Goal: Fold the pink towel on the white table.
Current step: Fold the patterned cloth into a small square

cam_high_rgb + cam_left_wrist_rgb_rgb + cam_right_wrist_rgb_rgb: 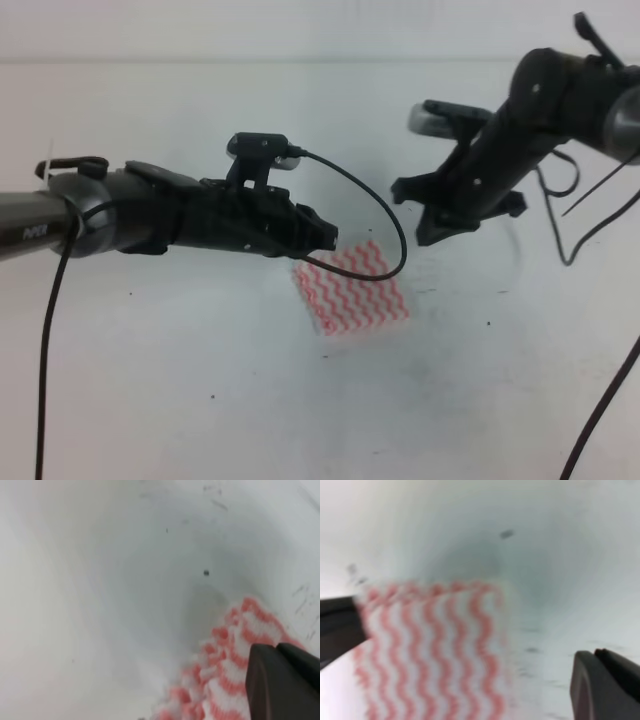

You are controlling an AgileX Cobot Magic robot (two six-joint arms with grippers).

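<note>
Exterior high view: pink towel (352,291) lies flat on white surface (200,400); left tool (322,238) state unclear, right tool (440,215) spread, empty. Edges best aligned before pressing.

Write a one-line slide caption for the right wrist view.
Pink towel lying flat on the white table, seen blurred from the right hand's camera.

The pink towel (432,655) lies flat on the white table (560,570), blurred. One dark claw finger (605,685) hangs right of the towel, another (337,627) at its left edge.
</note>
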